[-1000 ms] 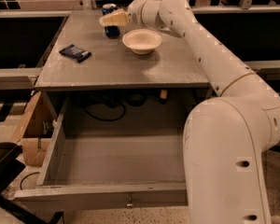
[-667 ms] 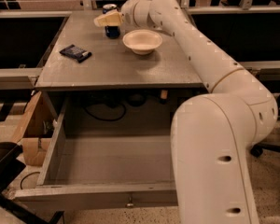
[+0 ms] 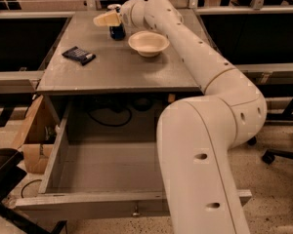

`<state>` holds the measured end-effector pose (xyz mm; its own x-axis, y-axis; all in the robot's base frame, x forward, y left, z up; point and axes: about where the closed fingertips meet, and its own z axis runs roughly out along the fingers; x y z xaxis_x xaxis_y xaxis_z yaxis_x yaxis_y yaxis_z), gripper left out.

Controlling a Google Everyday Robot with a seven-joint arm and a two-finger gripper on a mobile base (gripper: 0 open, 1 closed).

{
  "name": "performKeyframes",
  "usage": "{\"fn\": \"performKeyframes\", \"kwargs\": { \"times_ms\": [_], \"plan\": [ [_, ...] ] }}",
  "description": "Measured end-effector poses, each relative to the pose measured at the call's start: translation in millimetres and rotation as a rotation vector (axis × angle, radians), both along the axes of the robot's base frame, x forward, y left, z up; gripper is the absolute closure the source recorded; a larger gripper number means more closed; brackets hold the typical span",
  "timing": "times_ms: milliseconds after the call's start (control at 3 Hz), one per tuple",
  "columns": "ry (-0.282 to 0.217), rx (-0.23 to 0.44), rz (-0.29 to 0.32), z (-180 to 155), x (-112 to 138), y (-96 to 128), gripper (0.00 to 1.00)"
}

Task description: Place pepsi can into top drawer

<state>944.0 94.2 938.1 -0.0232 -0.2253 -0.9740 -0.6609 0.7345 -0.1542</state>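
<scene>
One upright pepsi can (image 3: 117,32) — gripper (image 3: 103,19) in front of its upper part

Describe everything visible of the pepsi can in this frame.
The pepsi can is a small dark blue can standing upright near the far edge of the table, just left of the cream bowl. Only its lower body and top rim show, because the gripper sits across its upper part. Whether the two touch cannot be judged. The can is outside the open top drawer.

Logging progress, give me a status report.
End effector at can, far end of table. Can upright on table, beside bowl. Drawer open below.
</scene>
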Motion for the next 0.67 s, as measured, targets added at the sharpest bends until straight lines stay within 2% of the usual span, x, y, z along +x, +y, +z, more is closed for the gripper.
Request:
{"fn": "performKeyframes", "kwargs": {
  "times_ms": [333, 667],
  "plan": [
    [0.023, 0.067, -0.014, -6, 15, 3, 0.00],
    [0.043, 0.115, -0.015, -13, 26, 10, 0.19]
  ]
}}
